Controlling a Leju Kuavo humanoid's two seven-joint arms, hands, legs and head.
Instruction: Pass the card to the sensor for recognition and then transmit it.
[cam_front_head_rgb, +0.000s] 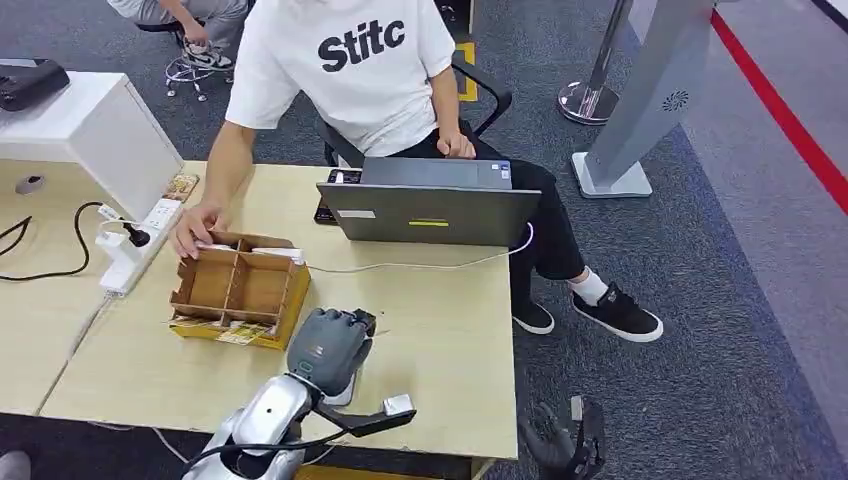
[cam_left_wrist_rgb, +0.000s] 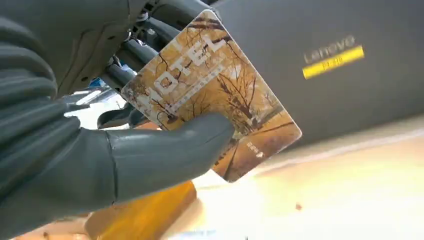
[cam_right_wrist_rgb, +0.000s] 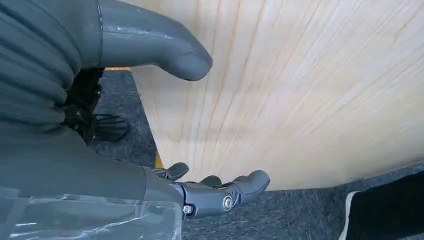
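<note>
A brown and gold hotel card (cam_left_wrist_rgb: 215, 95) is pinched between the thumb and fingers of my left hand (cam_front_head_rgb: 330, 348), which hovers over the wooden table (cam_front_head_rgb: 440, 340) just right of the cardboard divider box (cam_front_head_rgb: 240, 290). In the left wrist view the card faces the grey laptop lid (cam_left_wrist_rgb: 340, 65). My right hand (cam_front_head_rgb: 562, 440) is held to the right of the table's right front corner, over the carpet, its fingers (cam_right_wrist_rgb: 220, 192) apart and holding nothing.
A person in a white shirt (cam_front_head_rgb: 350, 60) sits behind the table; one hand (cam_front_head_rgb: 195, 228) rests at the back of the divider box, the other is behind the laptop (cam_front_head_rgb: 430, 205). A white power strip (cam_front_head_rgb: 135, 245) lies at left. A grey stand (cam_front_head_rgb: 640, 100) rises at the back right.
</note>
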